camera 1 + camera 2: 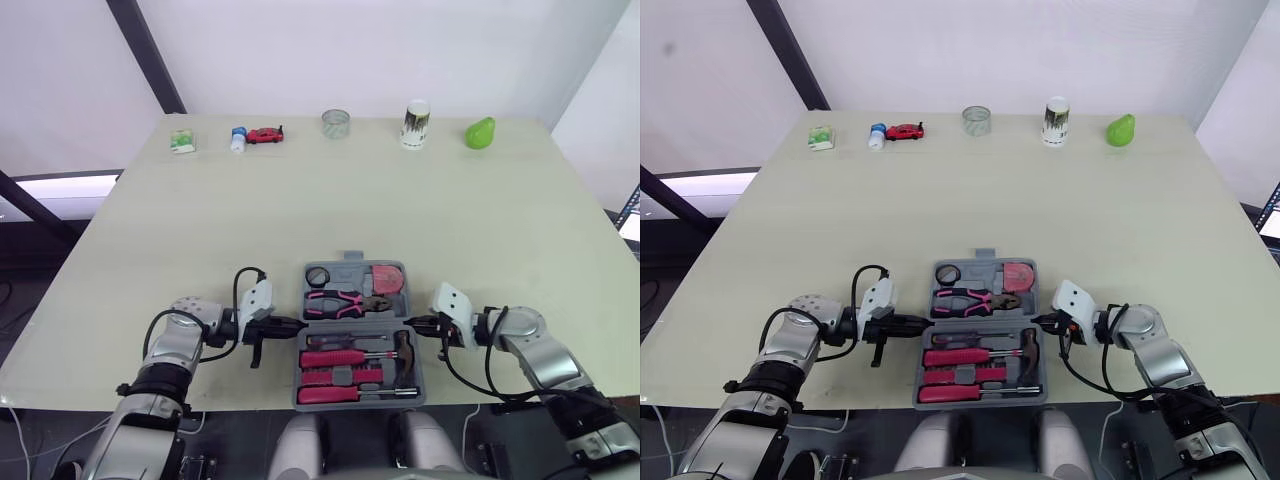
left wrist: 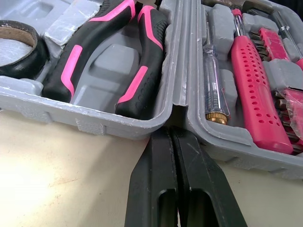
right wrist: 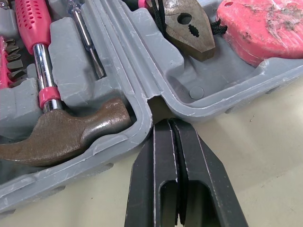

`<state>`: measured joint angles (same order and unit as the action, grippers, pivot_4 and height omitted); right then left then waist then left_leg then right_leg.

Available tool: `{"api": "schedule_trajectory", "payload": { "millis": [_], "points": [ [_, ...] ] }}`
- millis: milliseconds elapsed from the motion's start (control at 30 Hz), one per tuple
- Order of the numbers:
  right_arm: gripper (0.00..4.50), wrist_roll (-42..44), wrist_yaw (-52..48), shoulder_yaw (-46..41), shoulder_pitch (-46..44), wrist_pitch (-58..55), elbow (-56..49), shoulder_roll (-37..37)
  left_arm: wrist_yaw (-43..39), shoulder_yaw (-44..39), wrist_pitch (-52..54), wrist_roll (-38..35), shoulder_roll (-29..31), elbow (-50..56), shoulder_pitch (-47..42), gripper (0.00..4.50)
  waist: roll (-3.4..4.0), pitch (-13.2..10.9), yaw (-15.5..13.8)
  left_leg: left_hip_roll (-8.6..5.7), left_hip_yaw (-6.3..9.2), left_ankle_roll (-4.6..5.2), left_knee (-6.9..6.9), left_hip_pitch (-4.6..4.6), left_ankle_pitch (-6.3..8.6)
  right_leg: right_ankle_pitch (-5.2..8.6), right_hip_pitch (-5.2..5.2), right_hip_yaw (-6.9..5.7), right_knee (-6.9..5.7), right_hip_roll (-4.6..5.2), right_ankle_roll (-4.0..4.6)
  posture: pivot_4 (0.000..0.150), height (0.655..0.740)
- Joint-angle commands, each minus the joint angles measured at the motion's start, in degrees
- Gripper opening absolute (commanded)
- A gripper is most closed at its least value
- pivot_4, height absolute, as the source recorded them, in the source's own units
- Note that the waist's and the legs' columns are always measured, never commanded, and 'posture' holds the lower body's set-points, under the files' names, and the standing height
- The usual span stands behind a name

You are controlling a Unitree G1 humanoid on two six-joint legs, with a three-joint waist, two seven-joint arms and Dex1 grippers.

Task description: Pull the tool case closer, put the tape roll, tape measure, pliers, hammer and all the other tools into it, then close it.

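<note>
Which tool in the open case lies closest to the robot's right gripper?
The hammer: its brown metal head sits just inside the case wall beside the shut right gripper, while the pliers and pink tape measure lie farther off.

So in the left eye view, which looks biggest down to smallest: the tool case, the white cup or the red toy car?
1. tool case, though it is also nearest the camera
2. white cup
3. red toy car

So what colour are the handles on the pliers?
The pliers have black handles with bright pink stripes. The left wrist view shows them best.
</note>
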<state>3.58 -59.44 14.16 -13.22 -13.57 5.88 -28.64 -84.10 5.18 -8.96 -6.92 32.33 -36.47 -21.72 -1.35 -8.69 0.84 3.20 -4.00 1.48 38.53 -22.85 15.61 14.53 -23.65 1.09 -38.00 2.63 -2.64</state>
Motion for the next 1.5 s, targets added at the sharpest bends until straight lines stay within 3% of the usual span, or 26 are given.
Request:
{"api": "schedule_trajectory", "payload": {
  "millis": [33, 1067, 1500],
  "points": [
    [0.0, 1.0, -0.4, 1.2, 0.1, 1.0, -2.1, 0.9, -0.1, 1.9, 0.3, 0.1, -0.6, 2.1, 1.0, 0.1, 0.0, 0.0, 0.0, 0.0, 0.0, 0.0, 0.0, 0.0, 0.0, 0.0, 0.0, 0.0, 0.0, 0.0, 0.0, 0.15, 0.74],
    [0.0, -0.1, 3.0, 0.2, -1.4, 4.3, 1.0, 2.8, 1.2, 2.4, 0.3, 0.4, -1.3, 0.2, -1.0, 0.1, 0.0, 0.0, -0.1, 0.0, 0.01, 0.0, 0.08, 0.03, 0.0, -0.01, 0.05, 0.01, -0.07, 0.0, -0.01, 0.15, 0.74],
    [0.0, 2.5, 2.4, -5.6, 0.3, 3.4, 1.5, -3.1, 4.0, -2.1, -2.1, -1.5, 2.5, 0.8, -0.2, 0.1, 0.01, 0.0, -0.1, 0.0, 0.0, 0.0, 0.09, 0.02, 0.0, -0.01, 0.06, 0.01, -0.06, 0.0, -0.01, 0.15, 0.74]
  ]
}}
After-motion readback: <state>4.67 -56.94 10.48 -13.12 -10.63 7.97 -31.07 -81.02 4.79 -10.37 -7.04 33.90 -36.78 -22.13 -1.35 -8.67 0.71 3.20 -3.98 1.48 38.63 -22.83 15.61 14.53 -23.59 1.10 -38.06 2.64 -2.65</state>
